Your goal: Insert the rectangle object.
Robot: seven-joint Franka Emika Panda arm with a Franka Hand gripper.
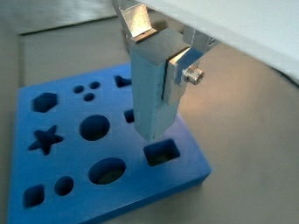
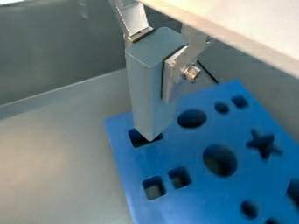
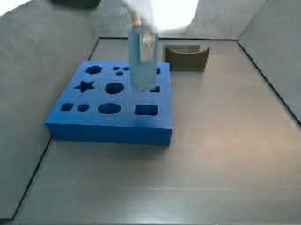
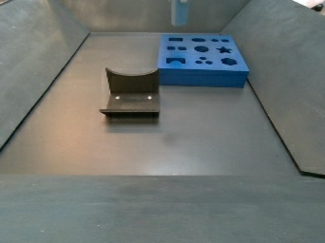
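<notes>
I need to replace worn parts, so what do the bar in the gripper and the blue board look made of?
The rectangle object, clamped in the gripper: probably plastic or painted metal, pale, smooth, faintly glossy. The blue board: likely matte moulded plastic or foam, evenly coloured with clean-edged cut-outs.

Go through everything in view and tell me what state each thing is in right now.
Gripper: above the board, jaws shut on the rectangle object.
Rectangle object: held upright, lower end above a rectangular hole.
Blue board: flat on the floor.
Dark olive U-shaped block: resting, untouched.
</notes>
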